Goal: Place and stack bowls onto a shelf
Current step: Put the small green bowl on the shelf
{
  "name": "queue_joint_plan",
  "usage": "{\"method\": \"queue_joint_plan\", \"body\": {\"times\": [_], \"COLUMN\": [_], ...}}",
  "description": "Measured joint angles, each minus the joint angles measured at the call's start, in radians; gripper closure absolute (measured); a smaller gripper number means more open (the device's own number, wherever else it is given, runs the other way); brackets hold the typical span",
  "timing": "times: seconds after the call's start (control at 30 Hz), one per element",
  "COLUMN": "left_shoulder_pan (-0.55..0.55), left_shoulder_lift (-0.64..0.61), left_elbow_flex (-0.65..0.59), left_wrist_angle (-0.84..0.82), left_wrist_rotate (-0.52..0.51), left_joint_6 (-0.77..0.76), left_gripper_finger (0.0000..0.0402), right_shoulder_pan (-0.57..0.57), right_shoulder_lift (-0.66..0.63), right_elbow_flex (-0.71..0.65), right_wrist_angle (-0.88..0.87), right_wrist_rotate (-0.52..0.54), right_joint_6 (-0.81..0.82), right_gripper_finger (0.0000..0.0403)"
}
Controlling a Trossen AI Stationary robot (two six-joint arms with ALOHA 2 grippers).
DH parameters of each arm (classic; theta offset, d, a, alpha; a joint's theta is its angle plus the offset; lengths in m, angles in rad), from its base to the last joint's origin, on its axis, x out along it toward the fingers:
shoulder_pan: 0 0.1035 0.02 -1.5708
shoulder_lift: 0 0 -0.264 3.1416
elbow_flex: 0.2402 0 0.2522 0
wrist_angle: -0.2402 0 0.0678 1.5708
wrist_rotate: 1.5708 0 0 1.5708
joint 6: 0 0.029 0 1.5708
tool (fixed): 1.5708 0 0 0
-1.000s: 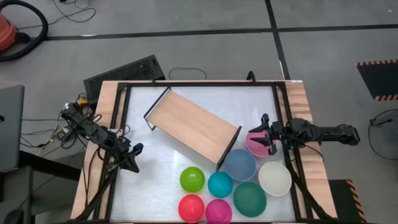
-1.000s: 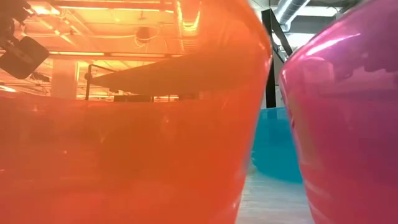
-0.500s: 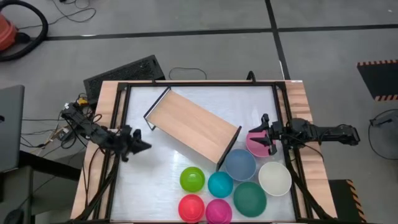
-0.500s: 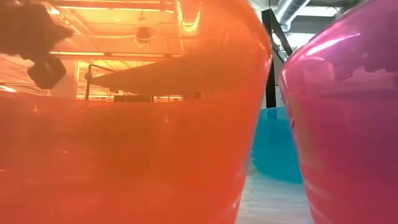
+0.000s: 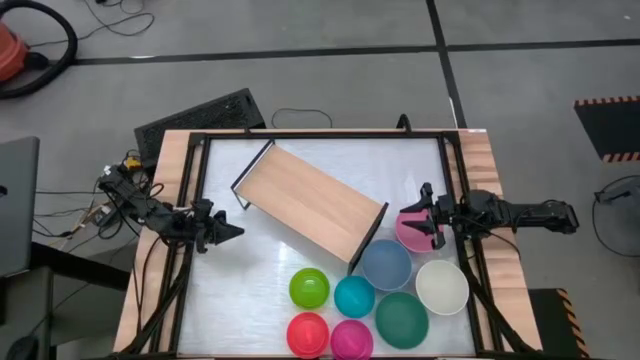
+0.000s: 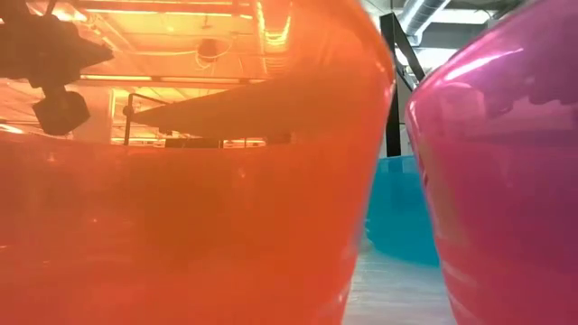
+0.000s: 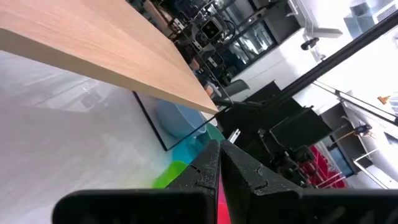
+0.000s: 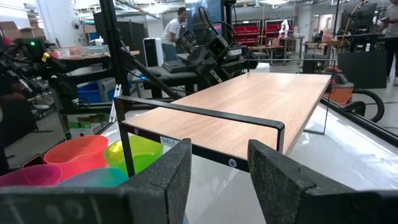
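The shelf [image 5: 310, 203] lies diagonally mid-table, nothing on it. Seven bowls cluster near the front edge: lime green [image 5: 309, 288], teal [image 5: 354, 297], red-pink [image 5: 308, 333], magenta [image 5: 351, 340], grey-blue [image 5: 386, 265], dark green [image 5: 402, 319], cream-white [image 5: 442, 287]. The pink bowl [image 5: 409, 230] sits at the right side, the right gripper [image 5: 427, 216] well above it, fingers partly spread, empty. The left gripper [image 5: 226, 231] hovers at the table's left side, fingers pressed together, empty.

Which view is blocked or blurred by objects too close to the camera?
Low view: the red-pink bowl and magenta bowl fill the frame, blurred, translucent against ceiling lights. Left wrist view: shut left gripper looms close. High view: evenly lit.
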Motion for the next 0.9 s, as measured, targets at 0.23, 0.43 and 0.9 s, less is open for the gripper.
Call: {"method": "queue_joint_plan", "body": {"times": [0.23,0.43,0.9], "left_shoulder_pan": [0.0,0.001,0.001], "left_shoulder_lift": [0.0,0.0,0.069], "left_elbow_flex": [0.0,0.0,0.0], "left_wrist_angle": [0.004,0.096,0.684], "left_wrist_rotate": [-0.065,-0.111,-0.232], "left_joint_6": [-0.088,-0.124,0.266], "left_gripper_finger": [0.0401,0.0398,0.0316], "right_shoulder_pan": [0.02,0.031,0.027], "right_shoulder_lift": [0.0,0.0,0.0], "right_elbow_flex": [0.0,0.0,0.0], "right_wrist_angle": [0.006,0.007,0.001], "right_wrist_rotate": [-0.063,-0.047,0.02], "right_joint_6": [0.0,-0.001,0.001], "right_gripper_finger": [0.022,0.022,0.022]}}
